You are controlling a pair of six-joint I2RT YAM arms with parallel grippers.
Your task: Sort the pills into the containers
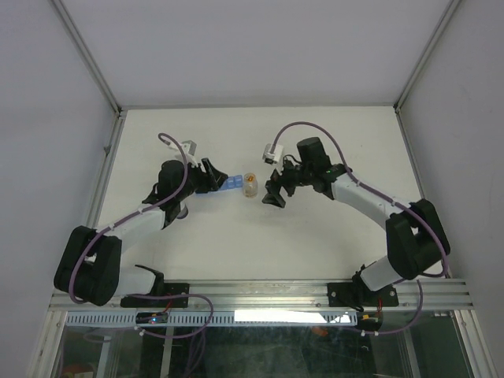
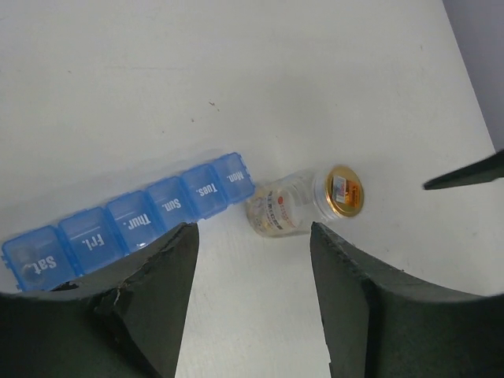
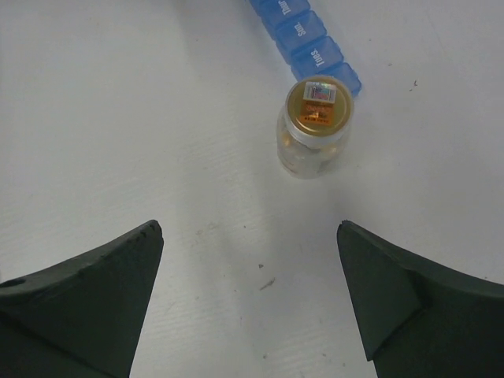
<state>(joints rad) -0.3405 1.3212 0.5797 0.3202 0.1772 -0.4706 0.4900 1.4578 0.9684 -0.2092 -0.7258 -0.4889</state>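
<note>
The containers (image 2: 130, 224) are a blue translucent strip of day-marked compartments, lids down, lying flat on the white table (image 1: 236, 236). The strip also shows in the top view (image 1: 230, 184) and the right wrist view (image 3: 305, 41). A small clear bottle (image 2: 293, 206) with a gold top stands at the strip's end (image 1: 250, 186) (image 3: 313, 130). The pills cannot be made out singly; only a faint tan shows inside the bottle. My left gripper (image 2: 253, 236) hangs open just short of strip and bottle, nothing between its fingers. My right gripper (image 3: 250, 236) is wide open, empty, near the bottle's other side.
Grey enclosure walls (image 1: 47, 118) and aluminium posts (image 1: 106, 150) ring the table. A metal rail (image 1: 260, 298) with both arm bases runs along the near edge. The right gripper's dark fingertip (image 2: 468, 172) pokes into the left wrist view.
</note>
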